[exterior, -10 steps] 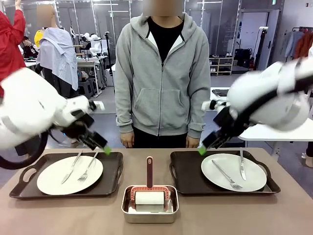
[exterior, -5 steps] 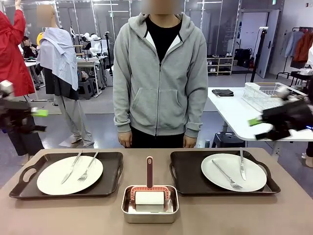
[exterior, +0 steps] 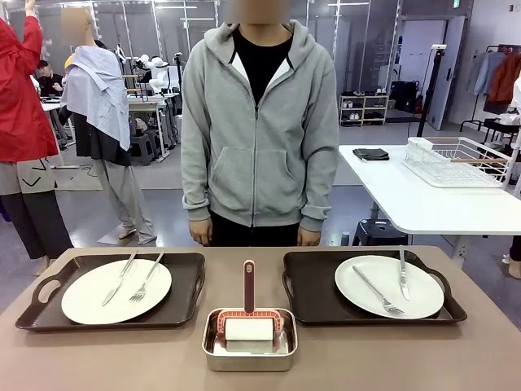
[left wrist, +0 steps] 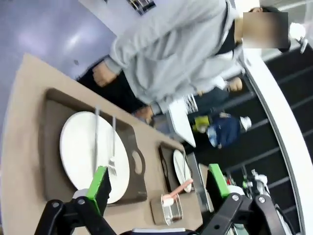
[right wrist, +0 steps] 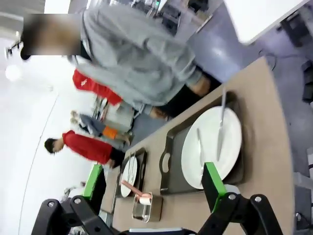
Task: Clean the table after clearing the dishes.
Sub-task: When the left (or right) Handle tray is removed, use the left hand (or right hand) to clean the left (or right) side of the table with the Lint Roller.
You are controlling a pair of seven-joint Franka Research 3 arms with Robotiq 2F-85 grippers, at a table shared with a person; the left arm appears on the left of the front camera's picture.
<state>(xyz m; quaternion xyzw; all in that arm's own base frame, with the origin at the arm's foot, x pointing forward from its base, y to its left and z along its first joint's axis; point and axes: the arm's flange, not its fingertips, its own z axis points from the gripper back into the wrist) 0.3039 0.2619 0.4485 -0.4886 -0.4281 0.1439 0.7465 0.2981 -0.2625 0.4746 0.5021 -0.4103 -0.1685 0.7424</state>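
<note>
Both pulled back: left fingers (left wrist: pixel 99 183) and right fingers (right wrist: pixel 212 181) spread, far from the dishes (exterior: pixel 81 303).

Small shiny steel pan (exterior: pixel 249 362) low at the centre of the front view, a roller (exterior: pixel 249 329) with a white roll lying inside, dark red handle pointing to the far side. Beyond it, a person (exterior: pixel 259 138) in a grey zip hoodie over black, standing. To the right, a white counter (exterior: pixel 407 208) carrying a white wire rack (exterior: pixel 456 174) and a folded dark cloth (exterior: pixel 371 153), set apart. Far left, someone in red (exterior: pixel 20 90).
</note>
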